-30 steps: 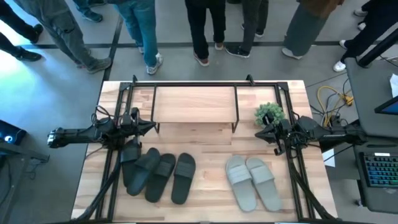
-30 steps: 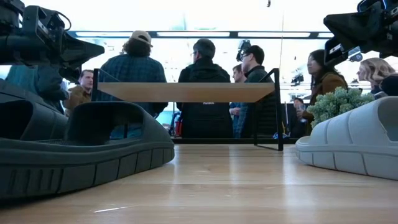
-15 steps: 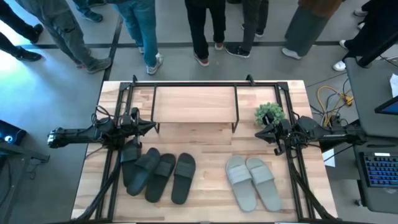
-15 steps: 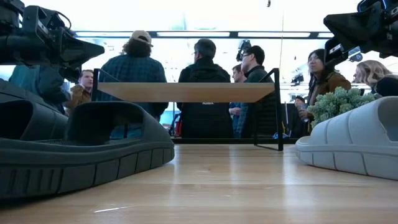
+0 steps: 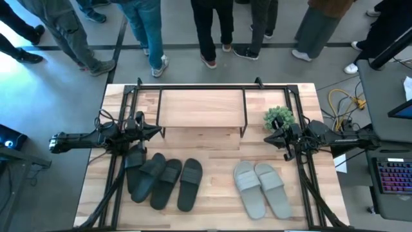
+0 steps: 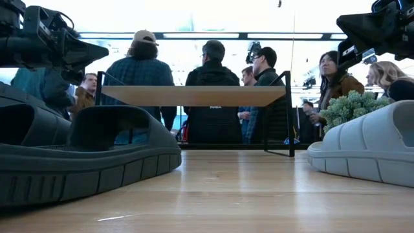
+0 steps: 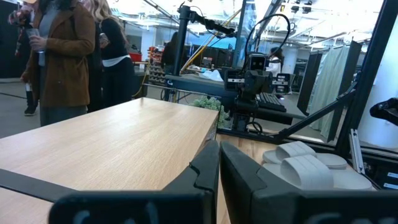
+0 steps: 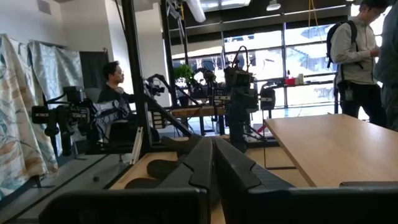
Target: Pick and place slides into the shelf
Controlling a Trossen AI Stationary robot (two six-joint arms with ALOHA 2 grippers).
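Fingers of both arms are pressed together and hold nothing: the left gripper [image 5: 156,131] hangs off the shelf's left end, the right gripper [image 5: 268,137] off its right. The shelf [image 5: 201,108] stands at the counter's [image 5: 219,206] far edge, its top board bare. Four dark slides [image 5: 164,180] lie front left, two light grey slides [image 5: 261,188] front right. A small green plant [image 5: 279,116] sits beside the right gripper. The low and high views show people [image 6: 213,77] standing behind the shelf.
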